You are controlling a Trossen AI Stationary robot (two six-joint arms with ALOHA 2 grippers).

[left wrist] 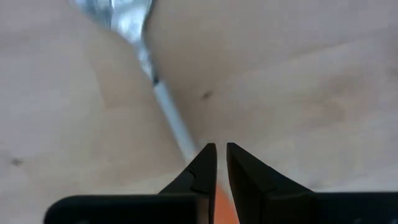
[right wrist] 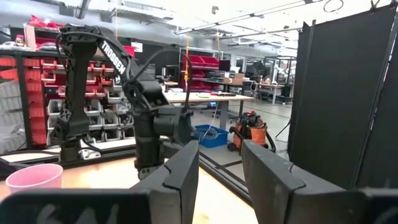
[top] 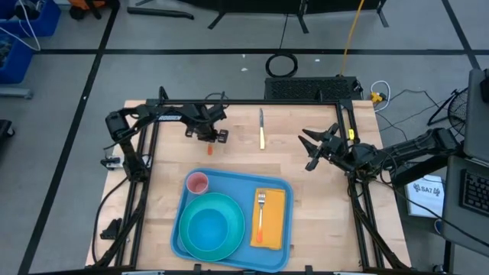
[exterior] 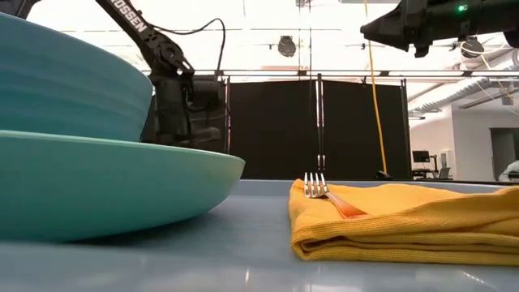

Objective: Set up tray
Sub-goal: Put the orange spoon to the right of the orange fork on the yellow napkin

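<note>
The light-blue tray (top: 285,188) lies at the table's near middle. It carries a teal plate with a bowl (top: 210,225), a pink cup (top: 198,183) and an orange napkin (top: 270,218) with a fork (top: 260,214) on top. My left gripper (top: 215,137) is beyond the tray, low over the wood, nearly shut above a spoon (left wrist: 165,102) that has an orange handle. My right gripper (top: 309,149) hangs open above the table's right part and holds nothing. A knife (top: 261,128) with a yellow handle lies on the wood between the two grippers. My left gripper's two fingers are above the spoon's orange handle (left wrist: 222,199) and do not grip it yet. The metal stem and the spoon's bowl (left wrist: 121,15) reach out beyond the fingertips over the wood. The spoon rests on the table.
Bare wood lies around the knife and to the right of the tray. A black frame (top: 252,101) borders the table's far and side edges. In the low view the plate (exterior: 97,162) and the napkin (exterior: 405,219) fill the foreground.
</note>
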